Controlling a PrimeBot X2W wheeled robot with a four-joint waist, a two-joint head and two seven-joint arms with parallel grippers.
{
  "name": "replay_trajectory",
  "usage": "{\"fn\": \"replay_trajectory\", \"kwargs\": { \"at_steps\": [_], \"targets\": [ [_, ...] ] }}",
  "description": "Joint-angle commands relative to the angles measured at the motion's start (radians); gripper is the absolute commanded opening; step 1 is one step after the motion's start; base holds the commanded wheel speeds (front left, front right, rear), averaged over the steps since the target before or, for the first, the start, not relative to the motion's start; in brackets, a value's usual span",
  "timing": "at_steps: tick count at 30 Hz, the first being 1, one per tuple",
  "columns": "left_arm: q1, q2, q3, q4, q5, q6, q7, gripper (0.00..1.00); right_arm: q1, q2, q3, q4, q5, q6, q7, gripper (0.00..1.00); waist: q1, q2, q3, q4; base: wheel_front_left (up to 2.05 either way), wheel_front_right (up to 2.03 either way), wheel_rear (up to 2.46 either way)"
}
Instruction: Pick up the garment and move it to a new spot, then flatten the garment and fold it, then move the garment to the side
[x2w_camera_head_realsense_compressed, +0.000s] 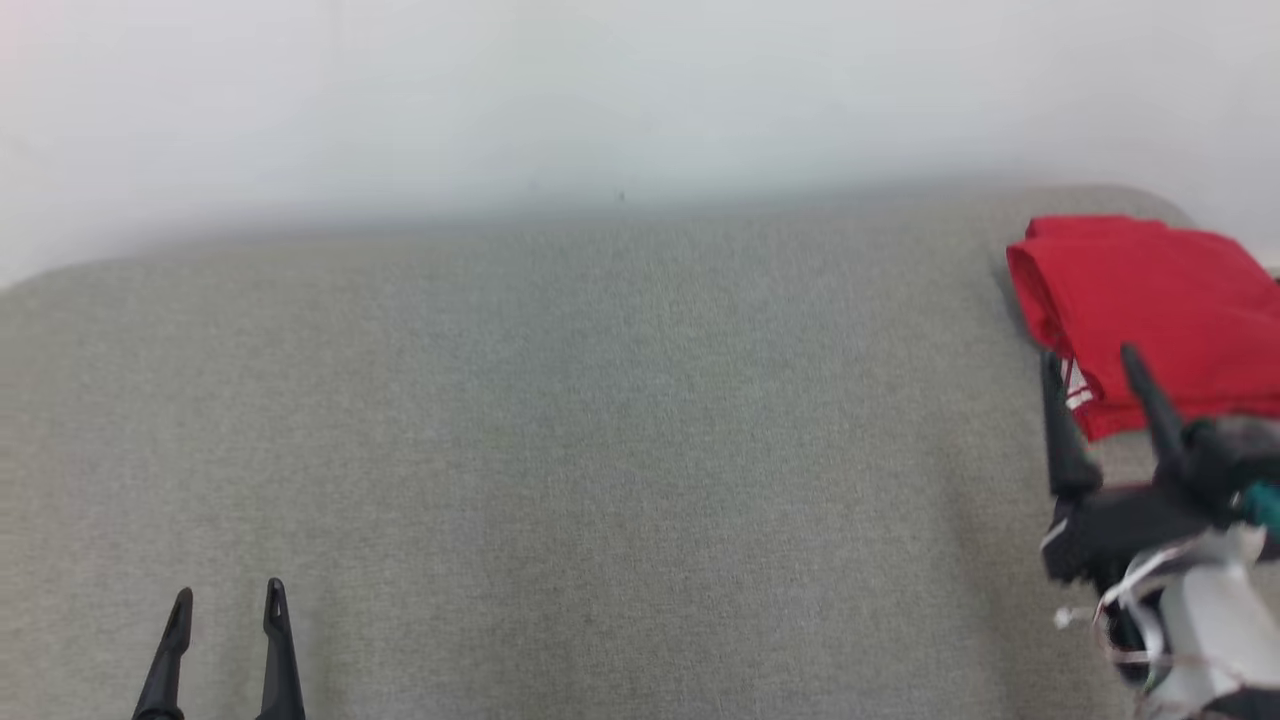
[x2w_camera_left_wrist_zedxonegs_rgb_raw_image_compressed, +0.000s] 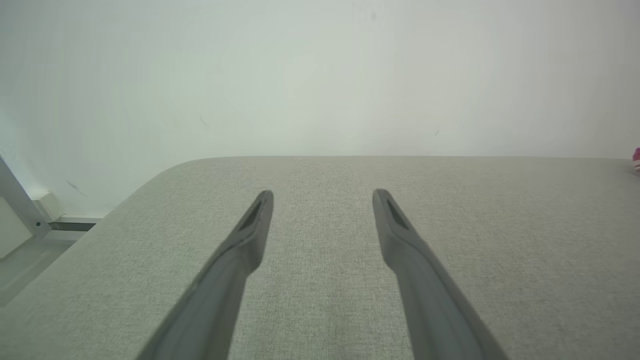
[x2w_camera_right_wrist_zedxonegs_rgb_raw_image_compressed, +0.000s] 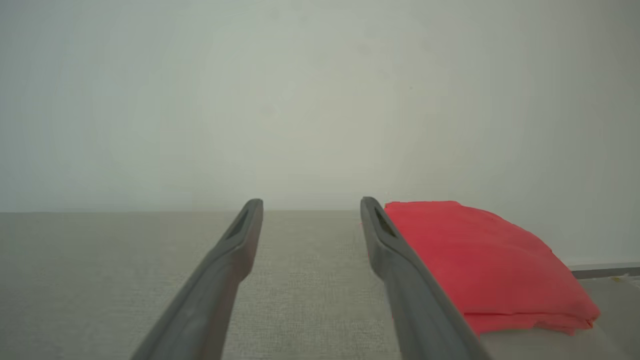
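the folded red garment (x2w_camera_head_realsense_compressed: 1150, 300) looks soft and light (likely to unfold if lifted by one layer); pinch its near folded edge. right hand (x2w_camera_head_realsense_compressed: 1100, 365) and left hand (x2w_camera_head_realsense_compressed: 228, 600) both gape empty.

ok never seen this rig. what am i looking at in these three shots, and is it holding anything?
It's a two-armed robot on wheels, and each arm ends in a pincer with two long dark fingers. One picture comes from a camera on its head, looking down at a grey padded surface. The other two come from cameras on each wrist, looking along that arm's own fingers. The left pincer sits at the lower left, open and empty. The right pincer is open too, right beside a folded red garment at the surface's far right corner. Nothing is held. A pale wall stands behind.
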Motion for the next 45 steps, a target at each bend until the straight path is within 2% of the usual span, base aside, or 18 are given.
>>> {"fn": "replay_trajectory", "kwargs": {
  "at_steps": [1, 6, 15, 26, 45],
  "targets": [
    [0.015, -0.003, -0.001, 0.005, 0.003, -0.003, -0.003, 1.00, 0.041, 0.023, -0.005, -0.014, -0.003, -0.003, -0.006, 1.00, 0.0004, 0.0003, -0.068, 0.027, 0.00, 0.00, 0.00],
    [0.020, -0.006, -0.007, 0.024, 0.005, -0.004, -0.003, 1.00, 0.191, 0.117, -0.035, -0.082, -0.016, -0.003, -0.007, 1.00, 0.0004, 0.0003, -0.082, 0.028, 0.00, 0.00, 0.00],
    [0.029, -0.009, -0.015, 0.046, -0.008, -0.007, -0.003, 1.00, 0.326, 0.201, -0.052, -0.144, -0.040, -0.003, -0.012, 1.00, 0.0004, 0.0003, -0.097, 0.003, 0.00, 0.00, 0.00],
    [0.018, 0.003, -0.023, 0.090, -0.024, -0.006, -0.003, 1.00, 0.367, 0.227, -0.050, -0.157, -0.051, -0.003, -0.016, 1.00, 0.0004, 0.0003, -0.107, -0.015, 0.00, 0.00, 0.00],
    [0.018, 0.005, -0.027, 0.123, -0.015, -0.005, -0.003, 1.00, 0.378, 0.230, -0.072, -0.151, -0.041, -0.003, -0.017, 1.00, 0.0004, 0.0003, -0.105, 0.010, 0.00, 0.00, 0.00]
  ]
}}
